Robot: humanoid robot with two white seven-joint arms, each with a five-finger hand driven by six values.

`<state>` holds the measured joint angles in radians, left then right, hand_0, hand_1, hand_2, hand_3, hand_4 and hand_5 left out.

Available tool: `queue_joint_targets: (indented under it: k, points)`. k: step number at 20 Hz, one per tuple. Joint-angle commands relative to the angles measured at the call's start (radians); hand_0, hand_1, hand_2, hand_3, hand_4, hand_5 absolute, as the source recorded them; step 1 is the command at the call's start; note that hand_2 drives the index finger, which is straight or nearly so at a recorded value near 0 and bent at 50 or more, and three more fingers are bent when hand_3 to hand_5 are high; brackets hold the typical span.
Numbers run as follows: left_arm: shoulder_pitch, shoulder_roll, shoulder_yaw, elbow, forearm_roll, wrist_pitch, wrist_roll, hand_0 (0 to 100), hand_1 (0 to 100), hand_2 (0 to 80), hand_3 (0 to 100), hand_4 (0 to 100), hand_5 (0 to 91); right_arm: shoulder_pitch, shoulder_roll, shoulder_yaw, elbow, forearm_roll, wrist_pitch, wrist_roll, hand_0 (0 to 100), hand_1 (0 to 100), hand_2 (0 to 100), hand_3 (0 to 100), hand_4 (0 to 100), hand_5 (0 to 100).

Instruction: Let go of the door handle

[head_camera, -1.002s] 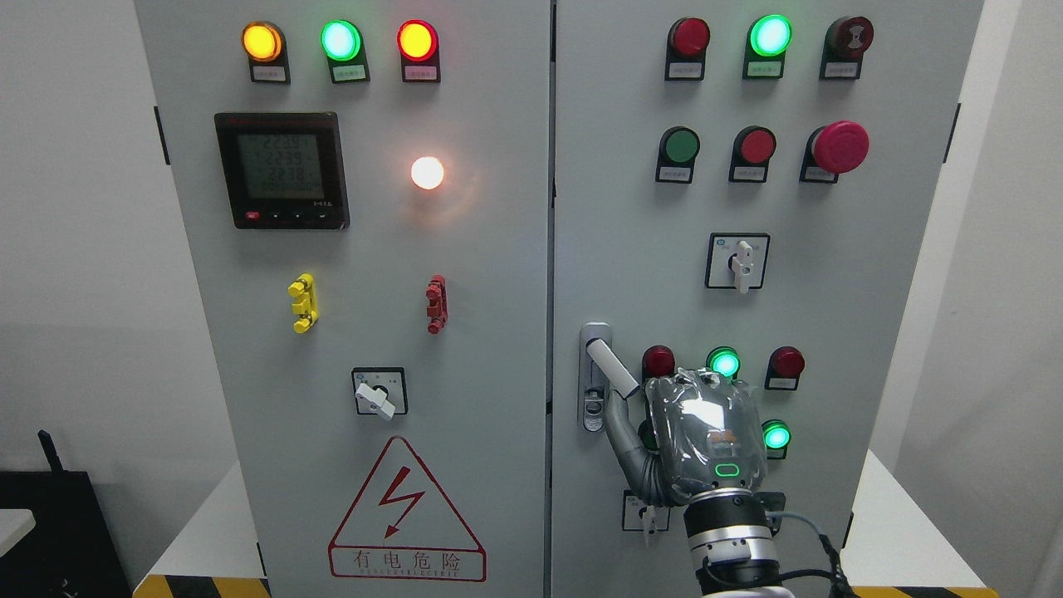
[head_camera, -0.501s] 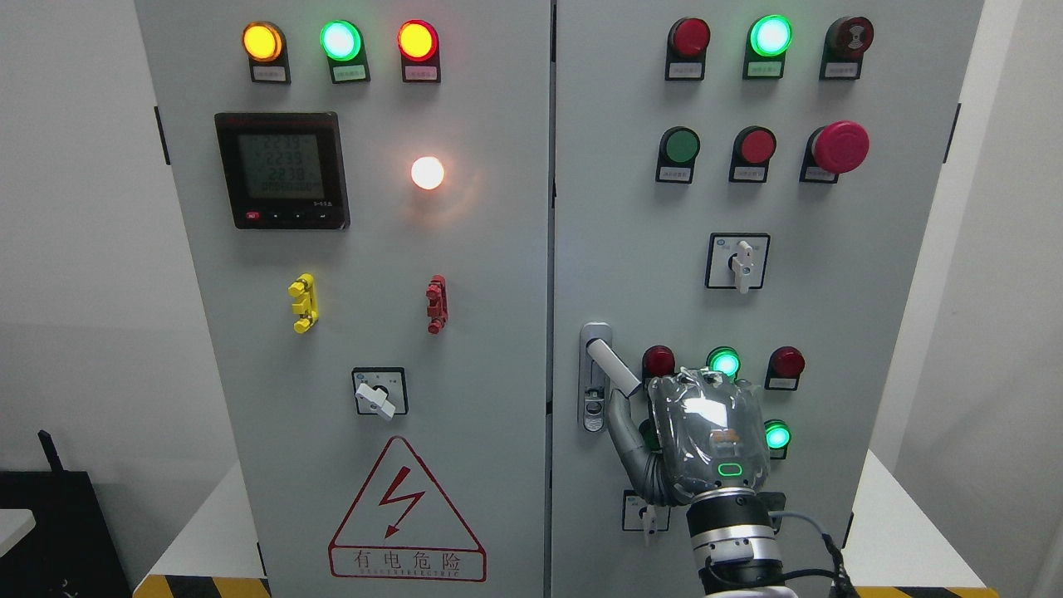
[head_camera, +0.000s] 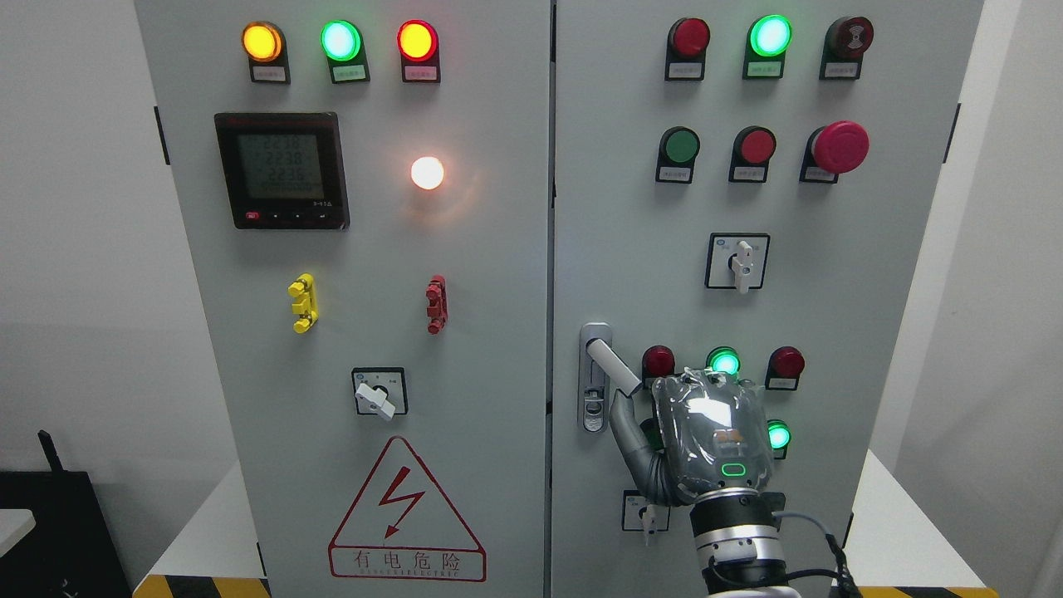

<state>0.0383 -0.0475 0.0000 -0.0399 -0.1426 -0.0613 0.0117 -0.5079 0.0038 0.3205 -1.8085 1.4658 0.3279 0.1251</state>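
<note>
The door handle [head_camera: 613, 368] is a white lever on a grey lock plate [head_camera: 593, 378] at the left edge of the cabinet's right door [head_camera: 631, 249]. It is swung out and slants down to the right. My right hand [head_camera: 706, 440], wrapped in clear plastic, comes up from the bottom edge with its back toward the camera. It sits just right of and below the lever's free end, which shows at the hand's upper left edge. The back of the hand hides whether anything is grasped. The left arm is out of sight.
Lit lamps [head_camera: 724, 363], a red lamp [head_camera: 658, 362] and a small rotary switch [head_camera: 645, 511] crowd the door around my hand. A selector switch [head_camera: 738, 261] and red mushroom button [head_camera: 839, 147] sit higher. The left door [head_camera: 374, 249] carries a meter [head_camera: 281, 170] and a warning triangle [head_camera: 404, 515].
My right hand has barely moved beside the lock plate. The lever has kept its slant.
</note>
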Motion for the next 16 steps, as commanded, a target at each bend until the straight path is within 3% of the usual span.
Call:
queue_joint_targets:
  k: [1,16]
  points:
    - [0.0,0.0,-0.025,0.0,0.0,0.0,0.001,12,39,0.0,0,0,0.0,-0.001,0.031,-0.001,0.0,-0.001,0.0,0.001,64,0,100,100,92,97]
    - [0.0,0.0,-0.025,0.0,0.0,-0.002,0.001,12,39,0.0,0,0,0.0,-0.001,0.031,-0.003,-0.003,0.001,0.013,0.001,64,0,100,100,92,97]
